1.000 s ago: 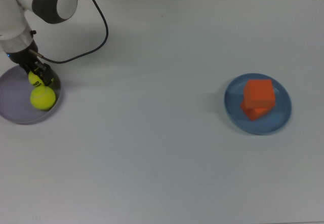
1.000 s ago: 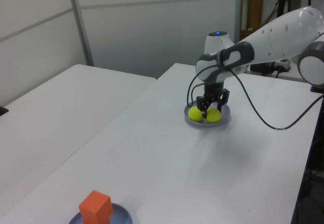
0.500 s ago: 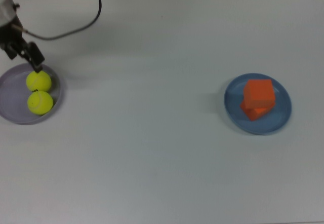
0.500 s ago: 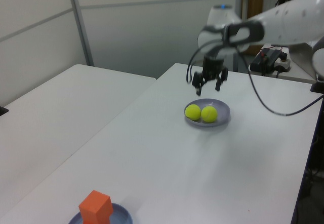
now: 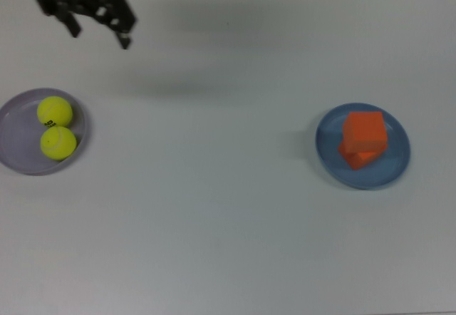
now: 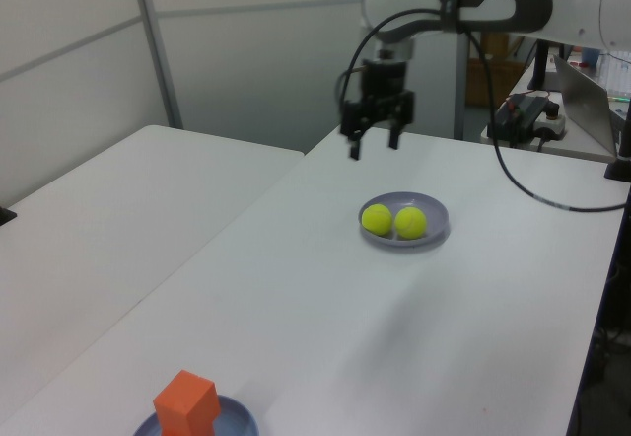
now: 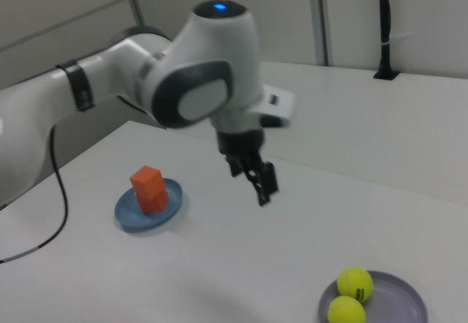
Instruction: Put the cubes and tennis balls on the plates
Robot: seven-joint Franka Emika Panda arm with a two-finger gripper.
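In the top view, the lavender plate lies at the far left of the white surface, below and to the left of the tool. Two tennis balls rest on it, touching each other, on the side of the plate nearer the tool; the one closer to the tool carries small black print. The tool hangs in the air above the surface, its fingers spread apart with nothing between them, well apart from the balls. Far to the tool's right in the top view sits the blue plate, with the two orange cubes stacked on it, the upper one turned slightly off the lower. In the left view the tool is raised above and to the left of the lavender plate.
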